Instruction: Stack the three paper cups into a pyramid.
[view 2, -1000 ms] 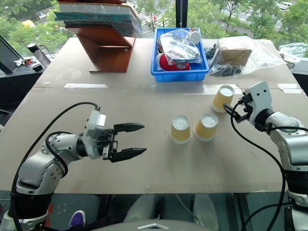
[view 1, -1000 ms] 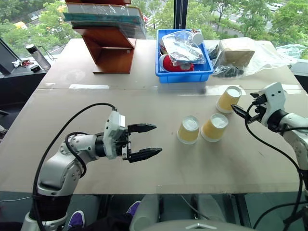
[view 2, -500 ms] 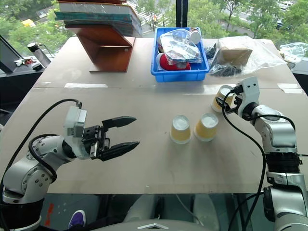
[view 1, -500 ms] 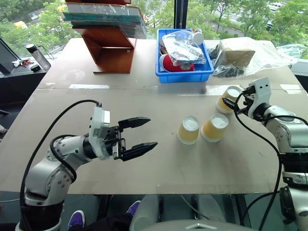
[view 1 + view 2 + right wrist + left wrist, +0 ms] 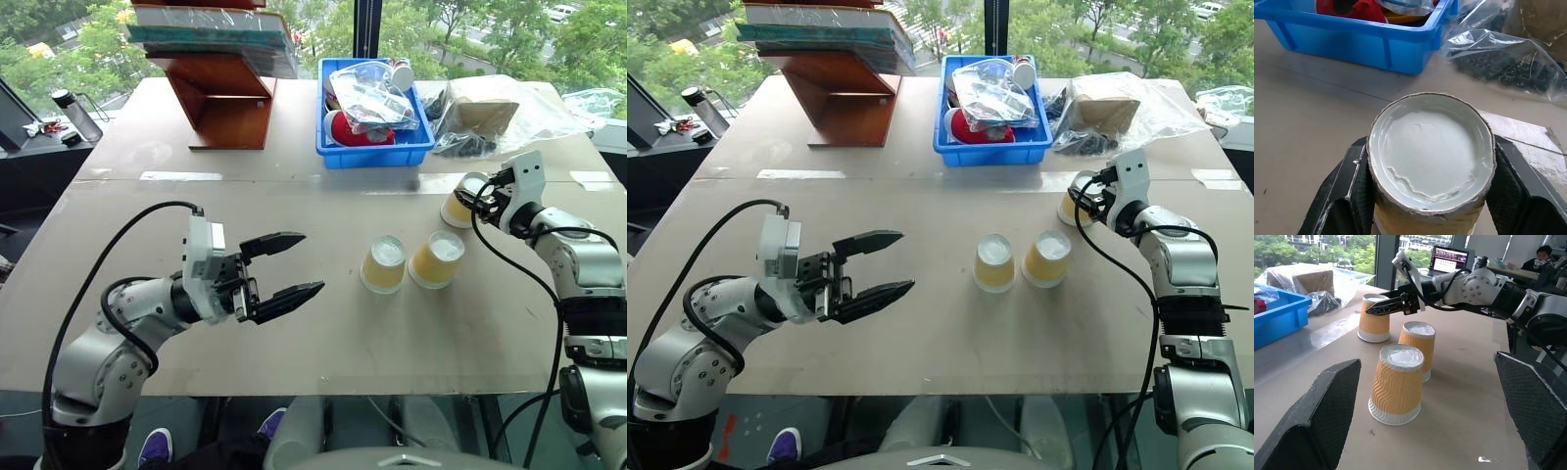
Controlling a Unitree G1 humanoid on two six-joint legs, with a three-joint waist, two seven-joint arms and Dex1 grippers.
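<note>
Nearest the viewer, the left tool (image 5: 284,264) hovers over the bare front of the desk (image 5: 127,245) with its two black fingers spread wide and nothing between them, pointing toward the cups but well apart from them. Mid-desk stand two of the three paper cups, upside down and just beside each other: the left cup (image 5: 383,264) and the middle cup (image 5: 436,258), forming the likely base of the pyramid. Farther back and to the right stands the third cup (image 5: 457,205), also inverted with its long axis upright; the right tool (image 5: 1427,196) is pinched on its sides, one finger on each flank just under the white base. From this grip, the base pair lies toward the robot and to its left, so the coming move probably lifts and carries that way. Behind lies a blue bin (image 5: 372,152).
</note>
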